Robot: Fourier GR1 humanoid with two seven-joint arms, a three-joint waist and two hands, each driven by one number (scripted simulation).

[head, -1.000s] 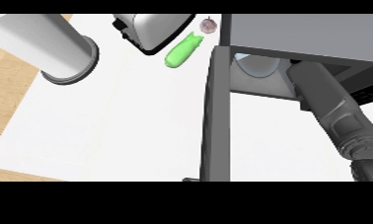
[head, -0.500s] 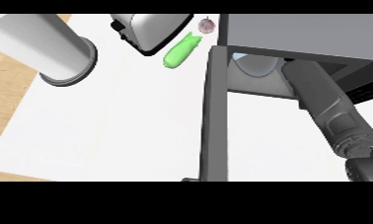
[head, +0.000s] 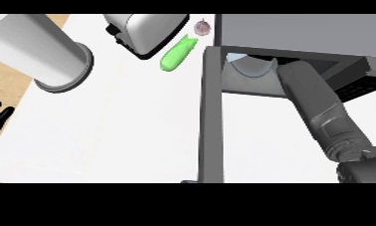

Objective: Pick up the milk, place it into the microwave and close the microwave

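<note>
Seemingly the milk is hidden inside the microwave [head: 294, 33]; the right hand's state cannot be told; the door [head: 211, 120] is left open.

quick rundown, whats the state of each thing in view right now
microwave: open, right forearm reaching inside
microwave door: swung wide open, seen edge on
right hand: hidden inside the microwave
left hand: only a sliver at the left edge, state unclear
green vegetable: lying on the counter
toaster: standing at the counter's back
</note>
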